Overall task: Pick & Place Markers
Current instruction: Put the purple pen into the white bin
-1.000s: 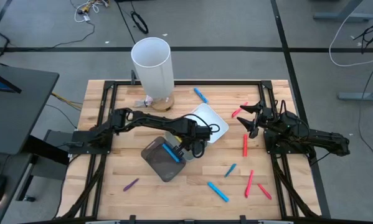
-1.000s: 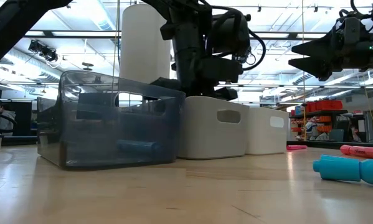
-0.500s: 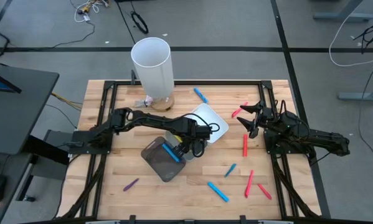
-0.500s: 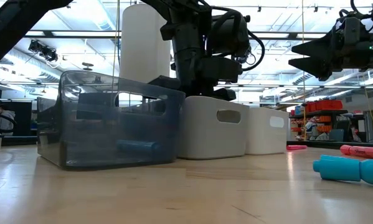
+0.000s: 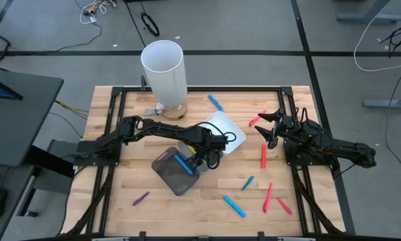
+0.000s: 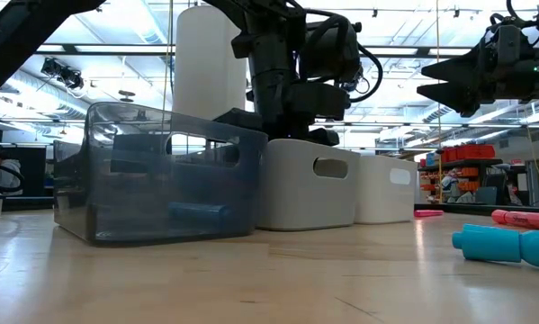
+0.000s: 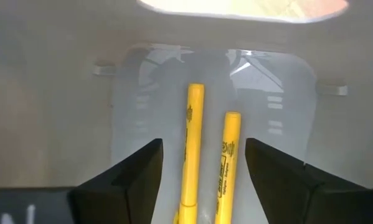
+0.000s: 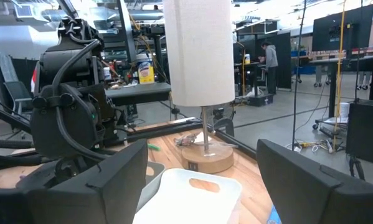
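Your work surface is the wooden table (image 5: 153, 214), framed by black rails; at its far edge stands the tall white cylinder (image 5: 164, 70) on a round wooden base. Near the middle you have three bins side by side — a dark translucent tray (image 5: 173, 173) holding one blue marker (image 5: 183, 164), a grey tray (image 6: 309, 184) mostly hidden under the arm, and a white tray (image 5: 227, 127). The left gripper (image 5: 201, 159) hangs low over the grey tray with its fingers spread; in its wrist view, two yellow markers (image 7: 208, 155) lie side by side on the tray floor between the fingers, with neither pad touching them. The right gripper (image 5: 270, 127) hovers near the right rail, fingers wide apart, holding nothing. The remaining markers lie loose on the table: red ones (image 5: 264, 156) near the right arm, blue ones (image 5: 233, 206) toward the front, another blue one (image 5: 215, 102) by the cylinder, and a purple one (image 5: 141, 199) at front left.
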Robot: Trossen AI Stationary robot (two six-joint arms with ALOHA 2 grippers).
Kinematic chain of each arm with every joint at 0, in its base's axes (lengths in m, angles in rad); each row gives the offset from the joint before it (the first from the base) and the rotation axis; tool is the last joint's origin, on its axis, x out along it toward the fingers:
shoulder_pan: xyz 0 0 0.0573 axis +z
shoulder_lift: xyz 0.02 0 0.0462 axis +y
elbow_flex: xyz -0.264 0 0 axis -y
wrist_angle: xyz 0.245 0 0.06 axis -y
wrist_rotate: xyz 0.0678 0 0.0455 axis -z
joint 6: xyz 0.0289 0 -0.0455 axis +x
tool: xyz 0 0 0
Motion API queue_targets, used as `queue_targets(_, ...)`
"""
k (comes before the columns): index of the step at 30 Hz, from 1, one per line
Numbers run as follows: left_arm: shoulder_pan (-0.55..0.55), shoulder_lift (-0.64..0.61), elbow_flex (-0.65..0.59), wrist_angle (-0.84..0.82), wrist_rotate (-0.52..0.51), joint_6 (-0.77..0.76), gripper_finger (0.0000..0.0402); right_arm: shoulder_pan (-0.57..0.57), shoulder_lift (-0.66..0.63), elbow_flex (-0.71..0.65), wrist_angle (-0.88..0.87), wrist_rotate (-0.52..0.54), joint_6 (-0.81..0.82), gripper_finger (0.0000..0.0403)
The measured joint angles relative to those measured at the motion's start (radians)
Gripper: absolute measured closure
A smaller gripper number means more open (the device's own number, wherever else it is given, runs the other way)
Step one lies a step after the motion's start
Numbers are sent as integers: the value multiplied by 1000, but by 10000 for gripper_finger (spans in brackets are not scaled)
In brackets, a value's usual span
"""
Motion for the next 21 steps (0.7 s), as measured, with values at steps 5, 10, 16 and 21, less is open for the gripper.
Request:
queue_targets(5,2,-23,0,-18,-52,0,169,0,0,0,0,0,0,101)
queue_targets(10,12,-71,0,-36,-51,0,170,0,0,0,0,0,0,101)
queue_targets(16,31,-140,0,-61,-51,-77,170,0,0,0,0,0,0,101)
queue_targets(21,54,-187,0,-74,-49,-217,170,0,0,0,0,0,0,101)
